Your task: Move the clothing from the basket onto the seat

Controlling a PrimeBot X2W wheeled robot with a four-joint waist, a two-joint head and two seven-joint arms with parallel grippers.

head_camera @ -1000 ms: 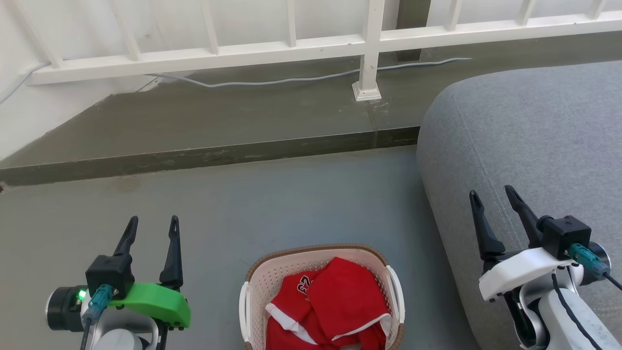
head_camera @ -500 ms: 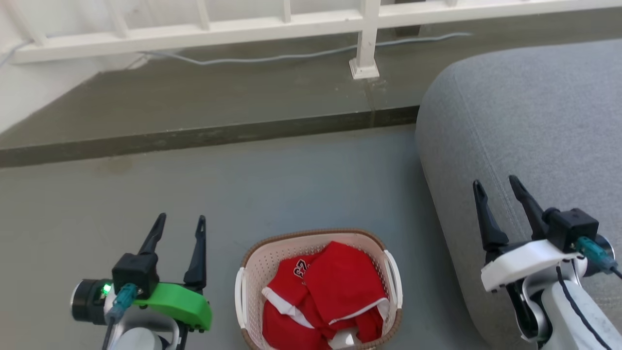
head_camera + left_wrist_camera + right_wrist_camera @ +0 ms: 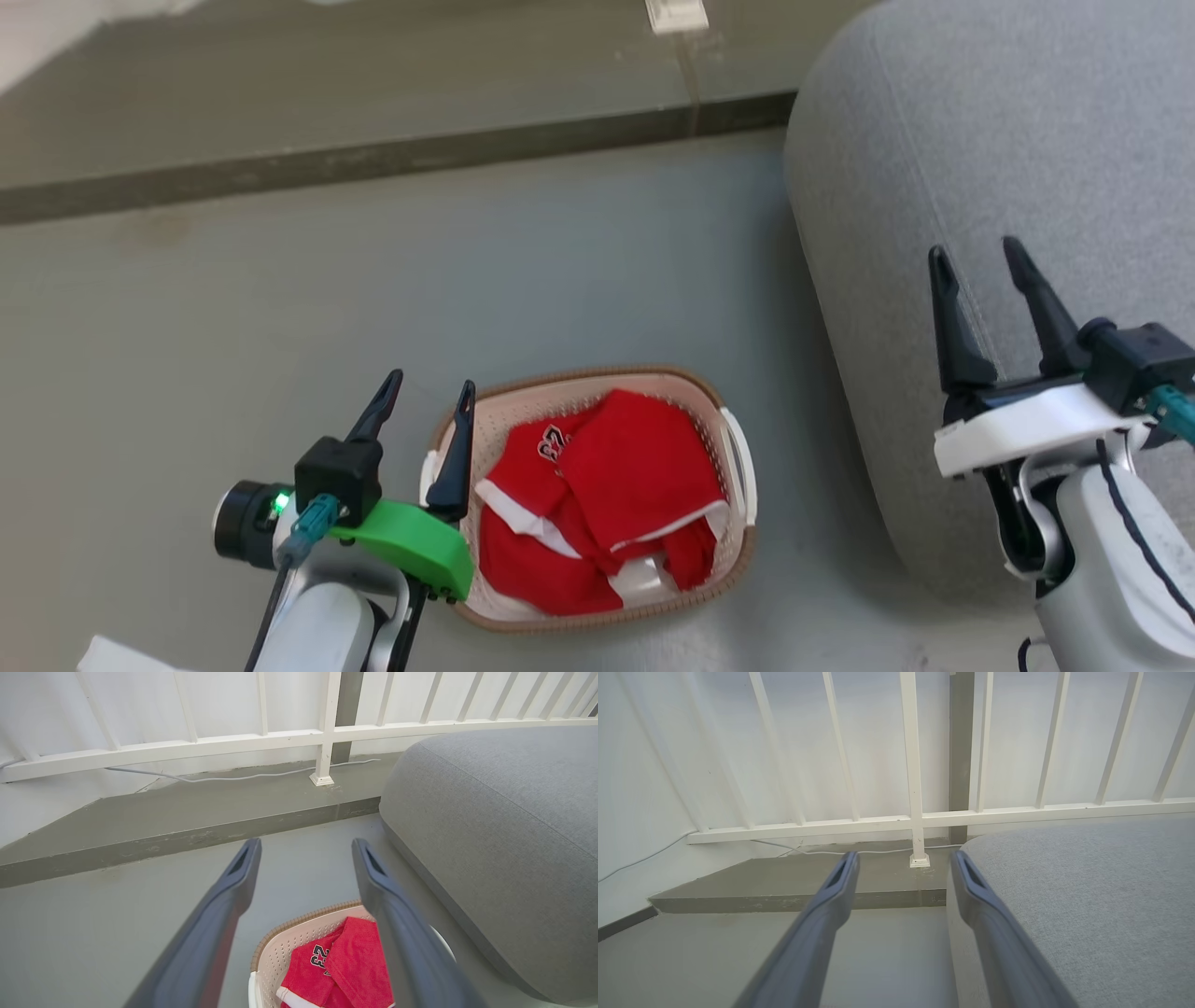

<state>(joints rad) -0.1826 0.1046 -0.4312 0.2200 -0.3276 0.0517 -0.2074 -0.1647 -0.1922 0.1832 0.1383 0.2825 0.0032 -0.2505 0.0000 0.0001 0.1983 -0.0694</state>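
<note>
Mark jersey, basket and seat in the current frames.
jersey [image 3: 635, 467], head view, on the red upper fold.
basket [image 3: 560, 397], head view, on the perforated far wall, inside.
seat [image 3: 980, 121], head view, on the grey top surface.

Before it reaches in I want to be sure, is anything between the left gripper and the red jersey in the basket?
Nothing visible does. The clothing lies uncovered in the basket, and the left gripper, open, hangs at the basket's left rim. Reaching in from above looks clear.
</note>
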